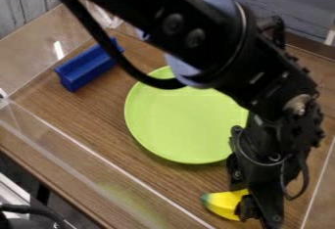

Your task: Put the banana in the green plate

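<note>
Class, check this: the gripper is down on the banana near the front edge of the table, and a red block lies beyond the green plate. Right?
Not quite. The block is blue, not red, as the camera view shows. The rest stands: the gripper is down on the banana near the front edge, and the block lies beyond the green plate.

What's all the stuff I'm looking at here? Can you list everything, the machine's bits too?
green plate: one, lime green, round, middle of the table, nothing on it.
banana: one, small, yellow, near the front edge of the table, off the plate, at the gripper's tips.
blue block: one, blue, rectangular, far left of the plate.
table: one, brown wood grain, with clear walls around it.
robot arm: one, black, reaching in from the top across the plate.
gripper: one, black, pointing down, shut on the banana.
</note>
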